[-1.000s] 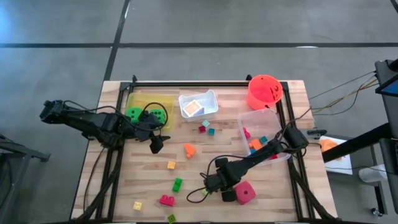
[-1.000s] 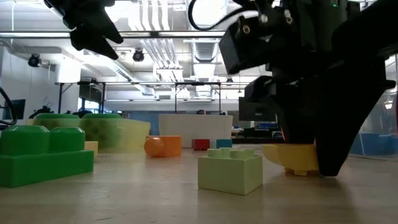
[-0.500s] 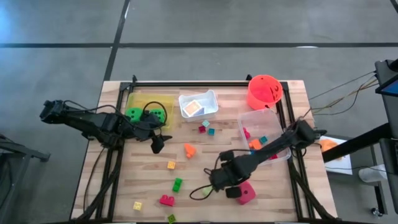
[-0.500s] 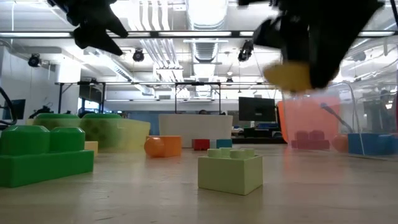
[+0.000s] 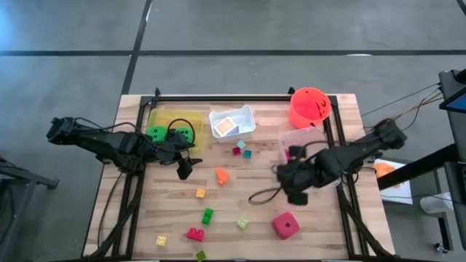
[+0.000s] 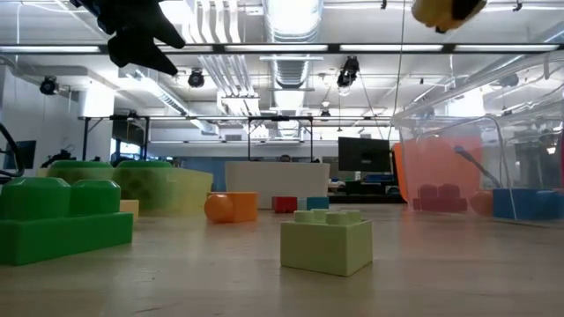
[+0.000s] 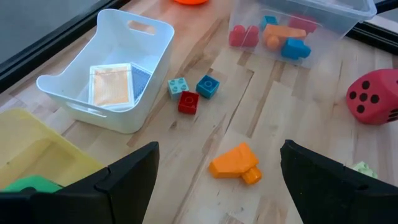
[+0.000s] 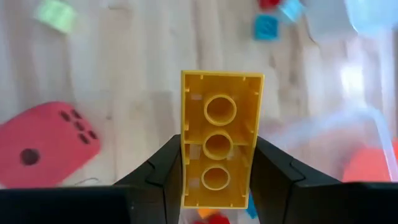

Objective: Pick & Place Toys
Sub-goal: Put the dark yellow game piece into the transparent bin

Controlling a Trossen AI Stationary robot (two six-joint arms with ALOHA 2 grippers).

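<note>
Change: right end effector (image 5: 297,191) has lifted off near the pink-red die (image 5: 285,225) — now at the clear tray (image 5: 287,138), centre-right.
Grip: clamped on yellow brick (image 8: 219,146).
Left end effector (image 5: 183,169): wide, empty, centre-left.
Read: I'd drop next.

1. Even, bright overhead light covered the worktop (image 5: 175,211) in the high view, with only faint, soft shadows beside the arms.
2. In the low view, rows of ceiling lights (image 6: 291,18) glared nearly white, and the arm parts against them showed as dark silhouettes.
3. There the pale green brick (image 6: 326,239) was fairly sharp, while the room behind was soft.
4. The right wrist view was blurred: the pink-red die (image 8: 46,146) and the clear tray (image 8: 348,137) looked smeared, while the yellow brick (image 8: 217,146) stayed crisp.
5. The left wrist view was clear and evenly lit, with slight glare on the white tray (image 7: 115,106).
</note>
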